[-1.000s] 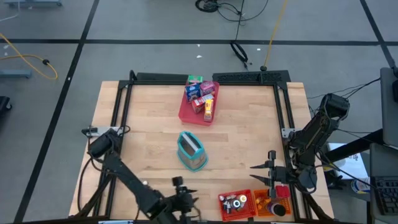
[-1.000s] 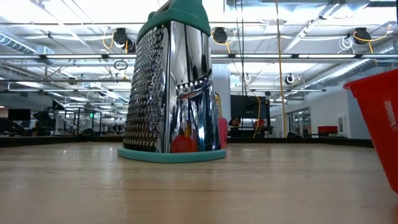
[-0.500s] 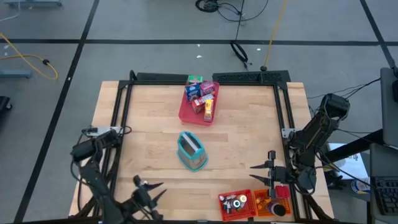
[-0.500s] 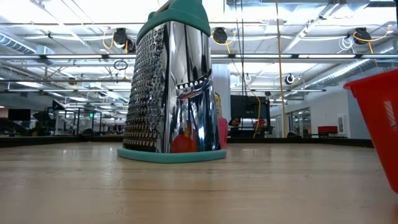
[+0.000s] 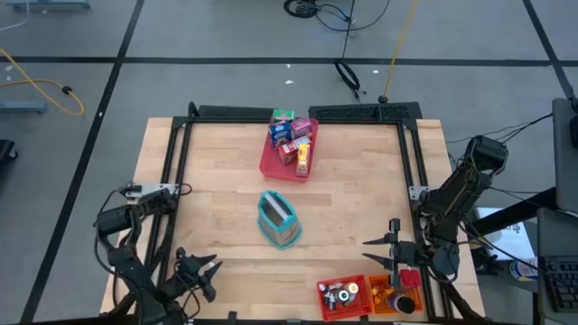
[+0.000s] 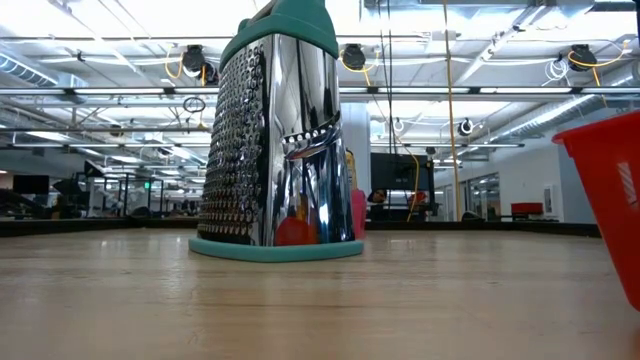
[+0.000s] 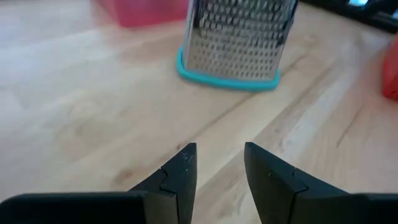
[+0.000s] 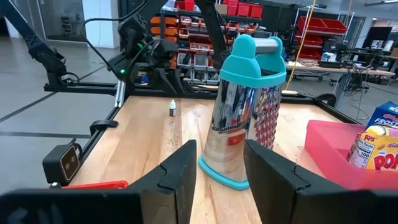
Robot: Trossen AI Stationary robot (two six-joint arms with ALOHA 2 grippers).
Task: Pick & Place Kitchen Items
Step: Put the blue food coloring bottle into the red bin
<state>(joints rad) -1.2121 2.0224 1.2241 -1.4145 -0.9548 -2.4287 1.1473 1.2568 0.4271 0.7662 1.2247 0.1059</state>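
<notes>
My left jaws (image 5: 197, 269) hung part-open and empty near the table's (image 5: 361, 181) front-left corner, right jaws (image 5: 390, 246) likewise part-open, empty, beside the red bin (image 5: 343, 298), grater (image 5: 278, 219) upright mid-table.

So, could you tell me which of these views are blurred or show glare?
Left wrist view: the grater and red objects behind it are soft, the left gripper fingers sharper. Low view: ceiling lights glare and mirror on the grater; the red bin is cropped. High view: evenly lit.
</notes>
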